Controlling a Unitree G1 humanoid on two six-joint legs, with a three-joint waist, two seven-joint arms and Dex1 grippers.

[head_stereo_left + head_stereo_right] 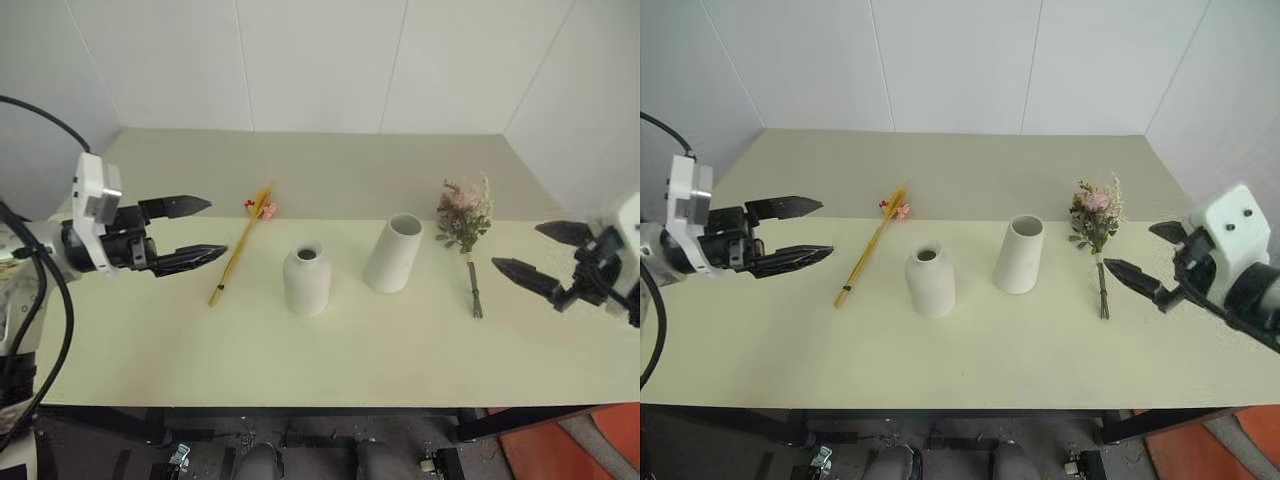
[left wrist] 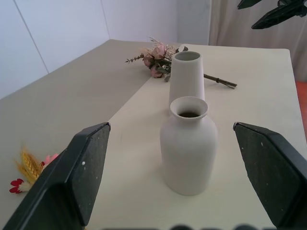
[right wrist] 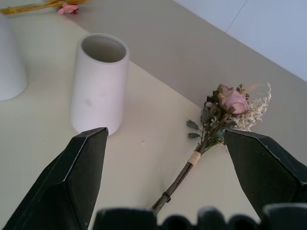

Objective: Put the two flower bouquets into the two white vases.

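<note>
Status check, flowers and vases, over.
Left hand and right hand open, empty. Both bouquets, wheat bunch and pink bunch, flat on table. Both vases upright, empty. Path clear.

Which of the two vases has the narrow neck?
The shorter rounded vase, nearer the wheat-like bunch. The taller vase beside it is a tapered cylinder with a wide open mouth.

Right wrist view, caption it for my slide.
Open right gripper above pink bouquet lying beside tall vase.
</note>
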